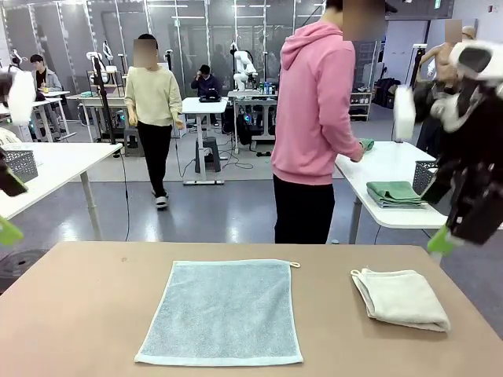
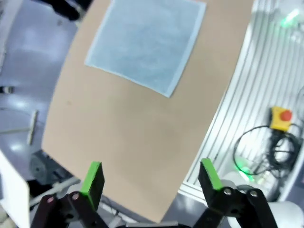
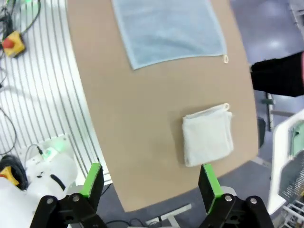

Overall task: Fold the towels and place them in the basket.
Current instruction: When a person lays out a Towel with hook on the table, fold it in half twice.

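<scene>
A pale blue-grey towel (image 1: 224, 311) lies spread flat in the middle of the brown table (image 1: 86, 314); it also shows as the flat towel (image 2: 147, 42) and the spread cloth (image 3: 168, 29) in the wrist views. A cream towel (image 1: 401, 297), folded, rests at the table's right; the right wrist view has this folded cream towel (image 3: 208, 140) near the far edge. My left gripper (image 2: 151, 176) hangs open high above the table's left part. My right gripper (image 3: 151, 180) is open too, high over the right side. The basket is on the neighbouring white table at the right.
A person in a pink hoodie (image 1: 318, 118) stands beyond the far edge, back turned, at a neighbouring white table (image 1: 393, 169) with green folded cloths (image 1: 393, 192). An emergency stop button (image 2: 281, 118) and cables sit on the slatted base beside my table.
</scene>
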Action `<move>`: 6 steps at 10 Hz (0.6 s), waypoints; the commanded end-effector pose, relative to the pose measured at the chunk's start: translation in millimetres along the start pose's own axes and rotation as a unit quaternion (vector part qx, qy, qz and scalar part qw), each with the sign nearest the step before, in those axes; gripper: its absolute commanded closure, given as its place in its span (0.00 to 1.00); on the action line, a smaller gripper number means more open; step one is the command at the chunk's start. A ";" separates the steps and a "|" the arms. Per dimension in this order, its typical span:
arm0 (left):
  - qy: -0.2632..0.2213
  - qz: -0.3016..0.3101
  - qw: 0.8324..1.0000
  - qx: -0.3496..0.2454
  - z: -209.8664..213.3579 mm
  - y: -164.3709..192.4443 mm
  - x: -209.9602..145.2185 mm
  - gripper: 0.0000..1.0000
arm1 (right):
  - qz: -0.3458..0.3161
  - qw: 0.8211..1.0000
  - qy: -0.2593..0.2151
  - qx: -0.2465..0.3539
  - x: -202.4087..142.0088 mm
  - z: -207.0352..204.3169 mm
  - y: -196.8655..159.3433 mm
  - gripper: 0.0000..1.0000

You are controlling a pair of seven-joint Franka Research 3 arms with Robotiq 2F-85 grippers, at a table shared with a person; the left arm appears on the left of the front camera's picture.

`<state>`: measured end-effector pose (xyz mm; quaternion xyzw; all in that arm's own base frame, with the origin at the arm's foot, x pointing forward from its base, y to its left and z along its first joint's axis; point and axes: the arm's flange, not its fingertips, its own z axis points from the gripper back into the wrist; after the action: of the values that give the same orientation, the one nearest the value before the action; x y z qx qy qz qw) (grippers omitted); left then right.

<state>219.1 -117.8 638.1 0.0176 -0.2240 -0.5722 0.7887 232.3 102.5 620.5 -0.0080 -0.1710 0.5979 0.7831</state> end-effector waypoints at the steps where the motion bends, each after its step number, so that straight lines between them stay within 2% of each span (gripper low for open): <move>1: -0.003 -0.057 0.998 0.006 -26.2 -12.1 0.6 0.00 | 0.050 0.998 0.030 0.008 1.3 -42.3 9.7 0.00; 4: 0.033 -0.034 0.999 -0.004 -60.9 -19.3 7.9 0.00 | 0.070 0.996 0.045 0.017 5.5 -82.6 21.3 0.00; 5: 0.034 -0.037 0.999 -0.013 -58.7 -18.9 7.0 0.00 | 0.045 0.998 0.031 0.029 5.1 -64.8 20.4 0.00; 6: 0.024 -0.046 0.998 -0.020 -58.3 -22.7 3.5 0.00 | 0.045 0.998 0.031 0.029 5.1 -64.8 20.4 0.00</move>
<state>223.8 -143.5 576.7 0.0254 -0.1868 -0.6122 0.7679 232.9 128.3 546.7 -0.0149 -0.1255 0.6412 0.7569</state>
